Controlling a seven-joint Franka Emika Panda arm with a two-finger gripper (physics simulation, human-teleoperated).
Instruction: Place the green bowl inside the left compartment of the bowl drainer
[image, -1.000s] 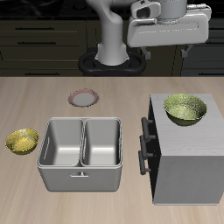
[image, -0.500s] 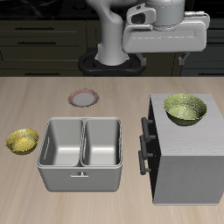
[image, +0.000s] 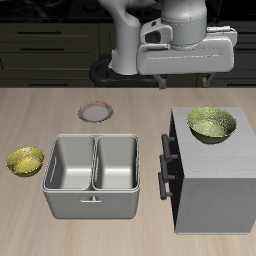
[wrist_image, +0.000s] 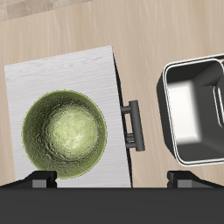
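Green bowl (wrist_image: 65, 131) below the claw (wrist_image: 109, 181)

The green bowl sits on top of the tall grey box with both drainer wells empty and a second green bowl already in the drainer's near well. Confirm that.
Not quite. The green bowl does sit on the grey box, but no bowl is in the bowl drainer: the exterior view shows both wells empty. The smaller yellow bowl rests on the table beside the drainer.

Space above green bowl (image: 211, 124) on grey box (image: 212, 190) unobstructed. Both wells of bowl drainer (image: 92, 172) open from above; box handles (image: 165, 166) just beside drainer.
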